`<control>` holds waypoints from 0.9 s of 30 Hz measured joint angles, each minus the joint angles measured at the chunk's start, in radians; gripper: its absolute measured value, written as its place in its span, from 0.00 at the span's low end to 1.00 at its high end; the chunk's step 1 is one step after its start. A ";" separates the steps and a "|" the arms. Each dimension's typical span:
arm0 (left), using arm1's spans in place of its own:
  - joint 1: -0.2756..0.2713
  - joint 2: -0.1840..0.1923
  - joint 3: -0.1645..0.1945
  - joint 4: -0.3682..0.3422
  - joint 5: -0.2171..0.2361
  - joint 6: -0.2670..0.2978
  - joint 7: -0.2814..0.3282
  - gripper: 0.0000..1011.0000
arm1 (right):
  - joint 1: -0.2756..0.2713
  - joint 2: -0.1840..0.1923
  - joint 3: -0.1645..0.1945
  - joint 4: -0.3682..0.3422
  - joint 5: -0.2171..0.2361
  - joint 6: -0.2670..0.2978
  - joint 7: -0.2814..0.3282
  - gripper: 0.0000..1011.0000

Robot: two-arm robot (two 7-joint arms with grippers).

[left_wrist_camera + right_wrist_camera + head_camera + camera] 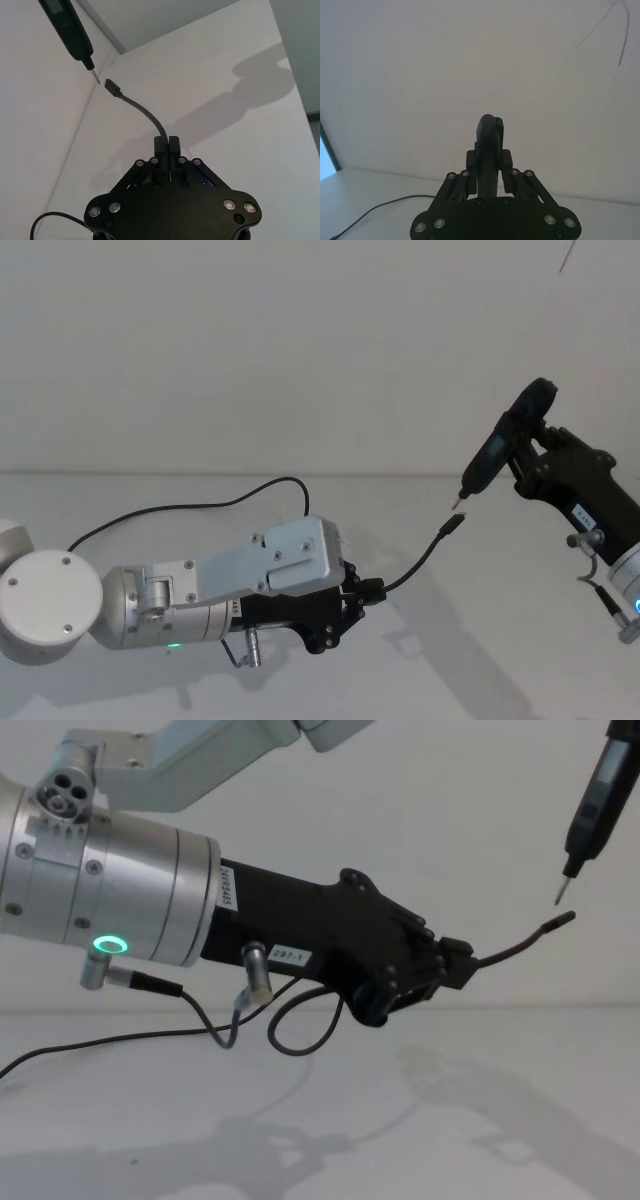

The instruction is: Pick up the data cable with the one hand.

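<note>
Jaws of the left gripper (372,590) are pressed together on the data cable (415,565), pinching it a short way back from its plug end. In the left wrist view the fingers (160,145) meet w/ the cord coming out between them, arcing up and away to the small dark plug (113,88). Chest view: left gripper (462,966) is held above the white table (400,1120), cable sticking out fwd and rising to the right, plug in the air. Behind the gripper the rest of the cord hangs in a loop under the wrist, then trails off to the robot's left over the table; head view shows it curving round behind the left arm.

Right gripper (530,455) is up at the right, closed on a slim black tool (505,440) w/ a thin metal tip. Tool is tilted, tip pointing down toward the plug; tip and plug are near each other but apart, gap visible in the left wrist and chest views. Right wrist view: jaws of the right gripper (490,160) clamp the tool body (489,145) from both sides. A white wall (250,340) stands behind the table.
</note>
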State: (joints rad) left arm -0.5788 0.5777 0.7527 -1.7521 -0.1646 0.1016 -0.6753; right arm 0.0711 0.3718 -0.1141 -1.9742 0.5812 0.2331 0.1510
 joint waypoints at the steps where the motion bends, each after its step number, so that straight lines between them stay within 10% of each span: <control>1: 0.000 0.000 0.000 0.000 0.000 0.000 0.000 0.04 | 0.000 0.000 0.000 0.001 -0.004 -0.005 -0.002 0.28; 27: 0.000 0.000 0.000 0.000 0.000 0.000 0.000 0.04 | 0.003 -0.004 0.004 0.019 -0.028 -0.024 -0.008 0.28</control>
State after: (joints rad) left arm -0.5788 0.5776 0.7527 -1.7522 -0.1647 0.1017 -0.6753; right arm 0.0744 0.3674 -0.1106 -1.9552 0.5531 0.2094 0.1434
